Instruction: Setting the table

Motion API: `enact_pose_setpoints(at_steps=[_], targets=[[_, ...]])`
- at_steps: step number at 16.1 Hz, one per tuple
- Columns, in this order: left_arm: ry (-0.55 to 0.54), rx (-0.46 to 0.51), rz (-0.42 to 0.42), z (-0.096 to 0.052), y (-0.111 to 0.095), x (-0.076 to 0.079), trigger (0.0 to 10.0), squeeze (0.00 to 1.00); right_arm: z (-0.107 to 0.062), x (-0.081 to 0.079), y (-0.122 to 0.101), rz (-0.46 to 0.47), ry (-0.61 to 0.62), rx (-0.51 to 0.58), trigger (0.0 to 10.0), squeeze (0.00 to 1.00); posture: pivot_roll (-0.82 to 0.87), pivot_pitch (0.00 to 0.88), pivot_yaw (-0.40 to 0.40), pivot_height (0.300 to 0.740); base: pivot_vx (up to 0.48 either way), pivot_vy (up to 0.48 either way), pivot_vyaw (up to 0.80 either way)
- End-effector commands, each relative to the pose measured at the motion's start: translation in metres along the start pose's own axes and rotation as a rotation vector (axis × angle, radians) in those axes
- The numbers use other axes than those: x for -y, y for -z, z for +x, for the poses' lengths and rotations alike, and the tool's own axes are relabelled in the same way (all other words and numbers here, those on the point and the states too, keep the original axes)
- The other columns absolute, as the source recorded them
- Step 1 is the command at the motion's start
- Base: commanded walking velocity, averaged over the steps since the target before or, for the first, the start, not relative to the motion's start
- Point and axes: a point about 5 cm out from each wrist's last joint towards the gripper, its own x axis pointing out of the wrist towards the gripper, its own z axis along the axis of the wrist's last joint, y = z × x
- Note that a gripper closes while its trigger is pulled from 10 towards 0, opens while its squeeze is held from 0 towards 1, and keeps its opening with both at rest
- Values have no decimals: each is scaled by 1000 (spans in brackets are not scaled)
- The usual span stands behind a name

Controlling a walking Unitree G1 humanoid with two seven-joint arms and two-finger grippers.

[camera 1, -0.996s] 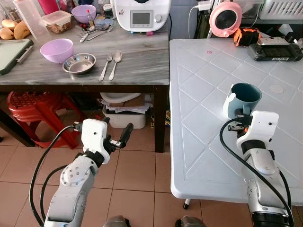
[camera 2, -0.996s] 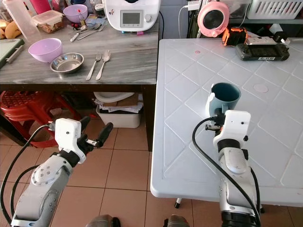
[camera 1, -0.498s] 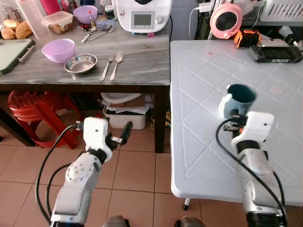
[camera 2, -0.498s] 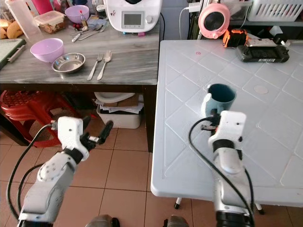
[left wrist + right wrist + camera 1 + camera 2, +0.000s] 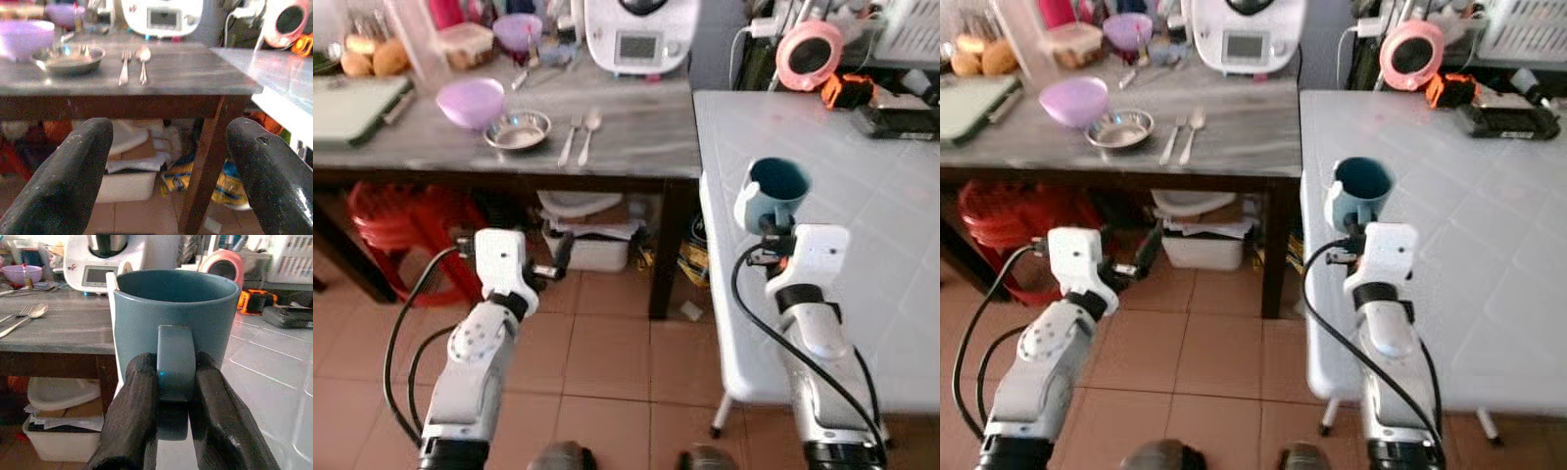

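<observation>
From the left eye view, we saw our right gripper (image 5: 770, 235) holding a teal mug (image 5: 775, 192) upright above the left side of the white plastic table (image 5: 901, 245). On the grey wooden table (image 5: 636, 147) to the left lay a fork (image 5: 569, 142) and a spoon (image 5: 588, 133) side by side, near a steel bowl (image 5: 517, 129) and a lilac bowl (image 5: 470, 102). Our left gripper (image 5: 551, 261) hung over the tiled floor (image 5: 607, 362).

In the left wrist view, our two fingers (image 5: 63, 181) stood wide apart, grasping nothing, facing the grey table's edge.

In the right wrist view, our fingers (image 5: 134, 416) were clamped on either side of the mug's handle (image 5: 174, 357), the mug's mouth open upward.
</observation>
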Motion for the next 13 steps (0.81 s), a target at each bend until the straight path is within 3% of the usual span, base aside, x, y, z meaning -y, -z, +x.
enact_pose_setpoints(at_steps=[1, 10, 11, 13], targets=[[8, -6, 7, 2, 3, 5, 10000, 0, 0, 5, -4, -6, 18, 18, 10000, 0, -44, 0, 18, 740, 0, 480, 0], [-46, 41, 2, 7, 4, 6, 10000, 0, 1, 2, -7, -14, 17, 43, 10000, 0, -56, 0, 9, 740, 0, 480, 0], [-60, 75, 26, 7, 1, 5, 10000, 0, 0, 3, -5, -34, 26, 42, 10000, 0, -54, 0, 5, 740, 0, 0, 0], [21, 65, -13, 8, 1, 12, 10000, 0, 0, 3, -3, -48, 50, 37, 10000, 0, -49, 0, 1, 740, 0, 0, 0]])
